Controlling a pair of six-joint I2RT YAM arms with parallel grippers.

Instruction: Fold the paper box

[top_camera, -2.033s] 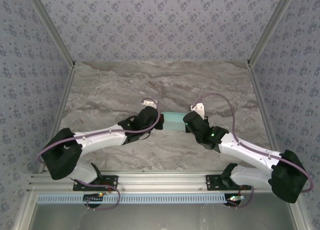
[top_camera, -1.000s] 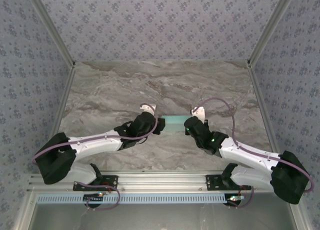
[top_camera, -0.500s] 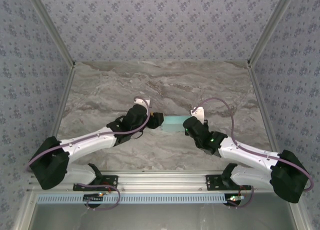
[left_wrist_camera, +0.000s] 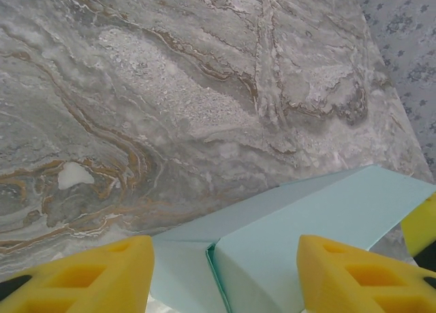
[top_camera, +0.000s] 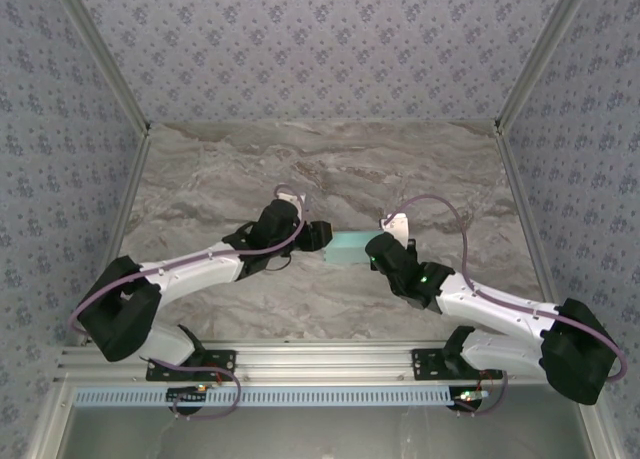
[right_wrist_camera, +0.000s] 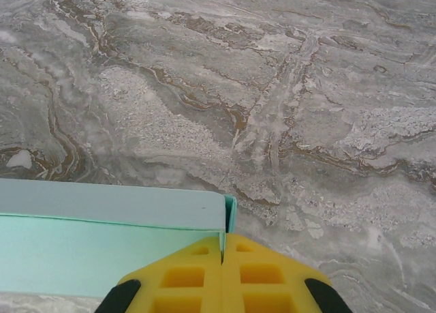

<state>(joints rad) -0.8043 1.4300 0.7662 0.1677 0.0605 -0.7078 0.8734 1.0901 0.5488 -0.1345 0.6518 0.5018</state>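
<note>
The paper box [top_camera: 349, 247] is a small light blue rectangular box held above the marble table between my two grippers. In the left wrist view the paper box [left_wrist_camera: 300, 231] shows a seam where two panels meet. My left gripper [left_wrist_camera: 225, 253] is open, with its yellow fingers [left_wrist_camera: 102, 275] on either side of the box's end. My left gripper [top_camera: 318, 236] sits at the box's left end. My right gripper [right_wrist_camera: 223, 243] is shut on a thin edge at the right end of the paper box [right_wrist_camera: 102, 234]. From above, my right gripper [top_camera: 375, 250] is at the box's right end.
The marble table [top_camera: 330, 169] stretches open behind the box and to both sides. Patterned walls [top_camera: 320, 39] enclose the back and sides. A metal rail [top_camera: 320, 364] with the arm bases runs along the near edge.
My left wrist has moved a little to the back and right, closer along the box's left end. The right arm and the box have hardly moved.
</note>
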